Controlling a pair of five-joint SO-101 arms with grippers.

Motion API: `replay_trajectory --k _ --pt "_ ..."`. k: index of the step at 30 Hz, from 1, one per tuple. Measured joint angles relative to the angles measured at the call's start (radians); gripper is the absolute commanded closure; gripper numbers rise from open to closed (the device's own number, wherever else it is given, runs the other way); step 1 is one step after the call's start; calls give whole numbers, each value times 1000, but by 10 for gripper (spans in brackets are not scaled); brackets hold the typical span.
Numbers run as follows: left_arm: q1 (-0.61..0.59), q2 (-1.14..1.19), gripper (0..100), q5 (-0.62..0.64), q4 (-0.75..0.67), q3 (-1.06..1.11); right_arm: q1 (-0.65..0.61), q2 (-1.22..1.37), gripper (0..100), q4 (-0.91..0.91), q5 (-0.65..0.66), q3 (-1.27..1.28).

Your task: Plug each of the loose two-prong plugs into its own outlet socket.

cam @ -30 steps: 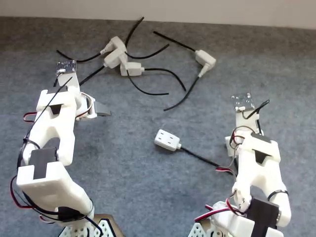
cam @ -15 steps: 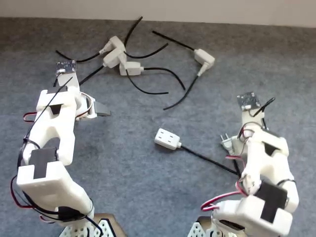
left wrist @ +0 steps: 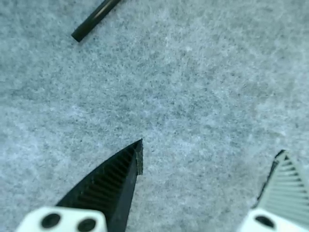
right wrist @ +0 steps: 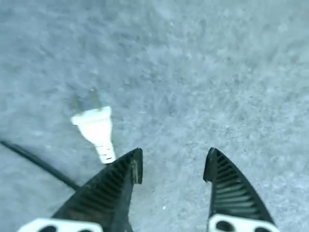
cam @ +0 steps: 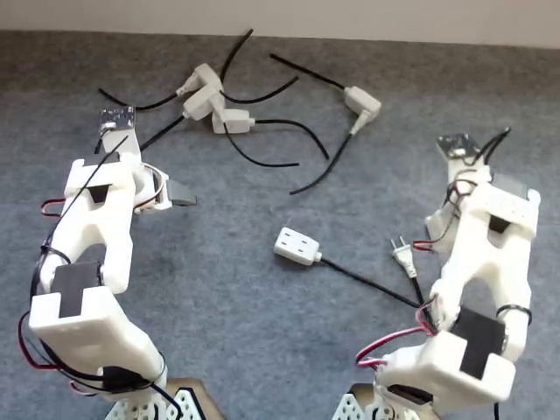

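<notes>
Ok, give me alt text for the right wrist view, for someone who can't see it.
The right gripper hangs open over grey carpet. A white two-prong plug lies flat just ahead of it and off to one side, untouched, prongs pointing away; a black cord crosses the carpet nearby.

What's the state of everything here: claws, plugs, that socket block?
Left claw, open, empty.
Right claw, open, empty.
Two-prong plug, unplugged, lying on the carpet.
Outlet block, nothing plugged in.
Far plugs, plugged into other outlet blocks.
</notes>
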Motion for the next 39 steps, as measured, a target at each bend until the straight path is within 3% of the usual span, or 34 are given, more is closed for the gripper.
replay_trajectory --k 9,21,32,39 --pt "0 0 603 0 0 3 -138 -37 789 120 -20 -8" --pt "0 0 603 0 0 35 -195 209 789 112 -147 -38" --pt "0 0 603 0 0 35 -124 318 789 -8 -146 -66" --pt "0 0 603 0 0 35 -41 321 789 -17 -57 -106"
